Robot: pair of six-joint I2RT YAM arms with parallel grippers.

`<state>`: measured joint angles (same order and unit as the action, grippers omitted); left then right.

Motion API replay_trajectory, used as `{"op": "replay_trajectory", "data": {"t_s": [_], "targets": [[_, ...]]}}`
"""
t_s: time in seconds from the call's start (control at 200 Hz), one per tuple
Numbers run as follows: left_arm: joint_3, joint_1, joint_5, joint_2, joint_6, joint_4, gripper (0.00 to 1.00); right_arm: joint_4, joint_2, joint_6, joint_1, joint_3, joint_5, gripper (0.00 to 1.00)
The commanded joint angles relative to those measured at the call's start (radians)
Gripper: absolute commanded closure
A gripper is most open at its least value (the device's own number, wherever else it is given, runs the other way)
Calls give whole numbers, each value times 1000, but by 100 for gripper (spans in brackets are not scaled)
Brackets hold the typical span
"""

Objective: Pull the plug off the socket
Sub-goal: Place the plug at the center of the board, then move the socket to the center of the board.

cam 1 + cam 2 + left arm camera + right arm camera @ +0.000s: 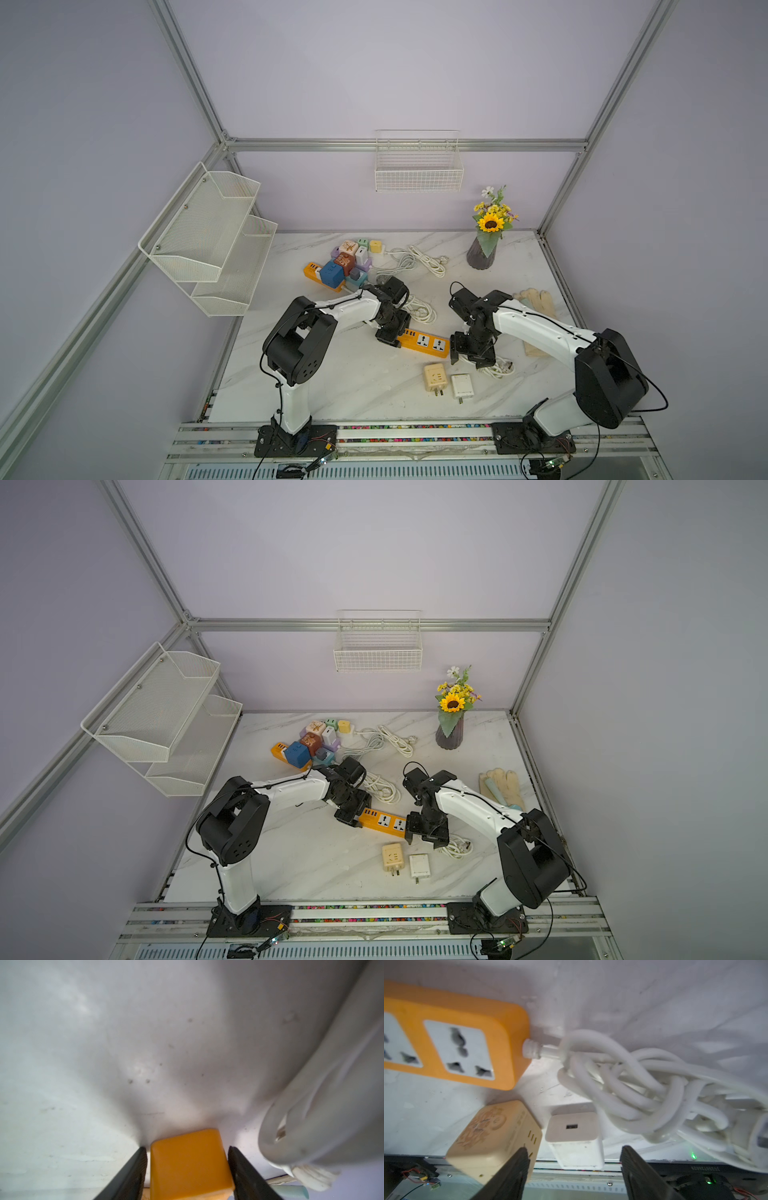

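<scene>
- At the front of the worktop [365, 390], a beige plug adapter [434, 377] and a white charger plug [461, 385] lie loose side by side. Their prongs are bare and point toward the front edge, and neither sits in a socket.
- Just behind them the right end effector [574, 1148] hangs with its fingers spread and nothing between them. It is behind the white charger plug and over the coiled white cord [633, 1084].
- The orange power strip [424, 343] lies flat mid-worktop, and the two sockets that show are empty. It looks light, so it would likely lift with any tight plug unless it is pinned down.
- The left end effector [187, 1148] straddles the strip's end away from the cord. Its fingers are parted with a sliver of gap showing, so it flanks the strip rather than pinching it.
- Far back, cube plugs [345, 264] crowd a second orange strip [312, 271]. By my reading these are the plugs not yet pulled.
- Such plugs are rigid, light, smooth plastic and probably slippery. Take one by two opposite flat sides, low near the socket face. Pull straight along the prongs, never by a cord.
</scene>
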<state>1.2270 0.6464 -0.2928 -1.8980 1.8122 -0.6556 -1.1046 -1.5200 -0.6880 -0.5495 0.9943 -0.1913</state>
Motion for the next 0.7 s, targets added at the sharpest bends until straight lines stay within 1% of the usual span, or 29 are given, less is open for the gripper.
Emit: {"op": "replay_trajectory", "data": {"t_s": [0.0,0.06,0.11,0.205,0.295,0.385,0.51,0.555,0.64,0.695], "targets": [[-65,4,15,-32,-60,-62,38,52,-24,32,40,-32,59,32],[-76,6,8,-23,-63,-65,39,68,-44,52,65,-40,94,34],[-88,5,-4,-19,-65,-65,40,74,-62,67,83,-38,149,36],[-102,8,-53,-29,-84,-65,44,87,-98,94,113,-17,230,38],[-112,20,-85,-31,-93,-65,44,110,-142,122,150,4,264,38],[-119,30,-92,-26,-95,-65,45,141,-183,157,188,39,283,39],[-124,36,-103,-18,-92,-76,45,159,-264,208,240,123,312,39],[-132,36,-108,-15,-91,-79,45,169,-290,222,258,152,309,39],[-143,36,-115,-10,-87,-78,39,178,-332,239,283,204,300,39],[-141,36,-121,-5,-95,-76,37,181,-358,249,293,235,307,39]]}}
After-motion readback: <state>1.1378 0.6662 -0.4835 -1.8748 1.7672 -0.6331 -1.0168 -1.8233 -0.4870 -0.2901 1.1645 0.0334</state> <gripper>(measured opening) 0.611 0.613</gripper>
